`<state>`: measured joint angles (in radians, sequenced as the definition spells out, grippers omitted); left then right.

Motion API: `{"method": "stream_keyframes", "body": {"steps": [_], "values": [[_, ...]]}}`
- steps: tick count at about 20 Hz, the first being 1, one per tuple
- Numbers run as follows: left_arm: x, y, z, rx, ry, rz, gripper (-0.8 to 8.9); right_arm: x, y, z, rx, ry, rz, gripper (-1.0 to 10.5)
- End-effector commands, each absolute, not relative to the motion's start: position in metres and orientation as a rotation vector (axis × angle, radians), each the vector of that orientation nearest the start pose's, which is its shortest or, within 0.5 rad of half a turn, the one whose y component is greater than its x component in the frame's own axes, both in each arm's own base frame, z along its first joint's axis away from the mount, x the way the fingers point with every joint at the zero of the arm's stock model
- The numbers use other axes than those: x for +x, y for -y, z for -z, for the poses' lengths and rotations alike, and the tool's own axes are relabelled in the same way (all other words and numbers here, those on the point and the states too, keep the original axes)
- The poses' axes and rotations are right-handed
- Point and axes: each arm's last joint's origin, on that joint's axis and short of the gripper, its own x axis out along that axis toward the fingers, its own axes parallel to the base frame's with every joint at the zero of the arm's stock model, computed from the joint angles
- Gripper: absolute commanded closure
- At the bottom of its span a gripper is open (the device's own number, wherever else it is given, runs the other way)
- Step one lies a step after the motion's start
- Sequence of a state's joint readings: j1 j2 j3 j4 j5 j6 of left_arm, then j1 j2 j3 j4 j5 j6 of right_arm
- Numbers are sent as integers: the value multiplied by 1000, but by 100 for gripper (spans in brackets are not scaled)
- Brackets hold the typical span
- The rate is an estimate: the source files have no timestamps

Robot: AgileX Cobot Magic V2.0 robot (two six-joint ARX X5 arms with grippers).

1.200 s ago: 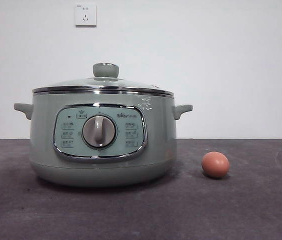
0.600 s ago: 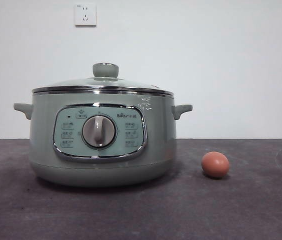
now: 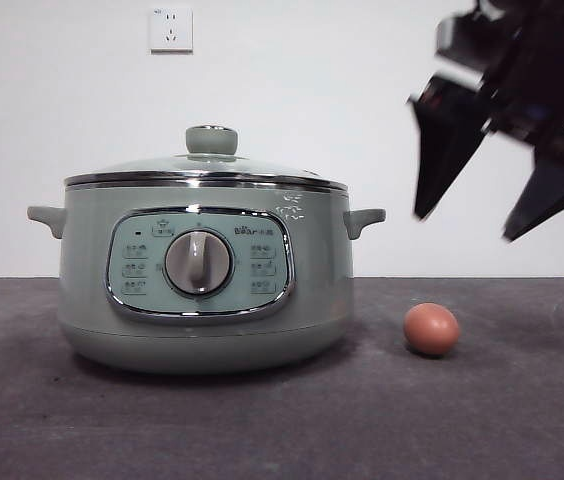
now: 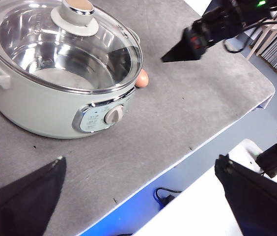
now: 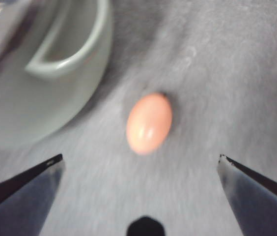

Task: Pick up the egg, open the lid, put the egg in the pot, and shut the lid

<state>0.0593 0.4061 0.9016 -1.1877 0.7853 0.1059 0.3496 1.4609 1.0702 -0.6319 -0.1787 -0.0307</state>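
- Our right claw (image 3: 482,215) hangs spread wide above the egg (image 3: 431,329), which lies on the counter (image 3: 282,420) right of the pot (image 3: 202,270).
- Left claw (image 4: 138,196) released, waiting.
- An off-centre closure could roll the egg away.

"Bear" brand is printed on the pot's (image 3: 202,275) front panel (image 3: 199,263), above-right of dial (image 3: 198,263); other markings illegible.

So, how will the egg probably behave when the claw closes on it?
The egg lies loose on the flat table, so it may roll if nudged off-centre. Its smooth rounded shell could slip between the open right claw jaws. It is probably fragile, so a gentle squeeze seems wise.
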Motion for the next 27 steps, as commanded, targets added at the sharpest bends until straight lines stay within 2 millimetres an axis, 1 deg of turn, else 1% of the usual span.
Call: {"method": "stream_keyframes", "body": {"steps": [1, 6, 7, 11, 13, 18, 20, 22, 25, 26, 27], "values": [[34, 19, -322, -180, -592, 734, 238, 284, -115, -228, -93, -1041, -486, 386], [34, 19, -322, -180, -592, 733, 238, 300, -129, -194, -138, -1085, -450, 395], [34, 19, -322, -180, -592, 733, 238, 302, -130, -190, -144, -1092, -438, 421], [34, 19, -322, -180, -592, 733, 238, 307, -134, -173, -144, -1125, -428, 433], [34, 19, -322, -179, -593, 732, 238, 309, -135, -167, -143, -1136, -425, 549], [34, 18, -322, -176, -594, 722, 238, 309, -135, -165, -143, -1143, -425, 801], [34, 18, -322, -168, -598, 700, 238, 309, -135, -165, -141, -1144, -425, 843], [34, 18, -322, -167, -598, 699, 238, 309, -135, -165, -134, -1146, -423, 961], [35, 17, -322, -153, -592, 674, 239, 309, -135, -166, -133, -1147, -423, 964], [38, 16, -322, -135, -592, 630, 239, 307, -133, -171, -134, -1147, -422, 964], [41, 14, -322, -117, -605, 573, 239, 303, -132, -179, -132, -1139, -423, 964]]}}
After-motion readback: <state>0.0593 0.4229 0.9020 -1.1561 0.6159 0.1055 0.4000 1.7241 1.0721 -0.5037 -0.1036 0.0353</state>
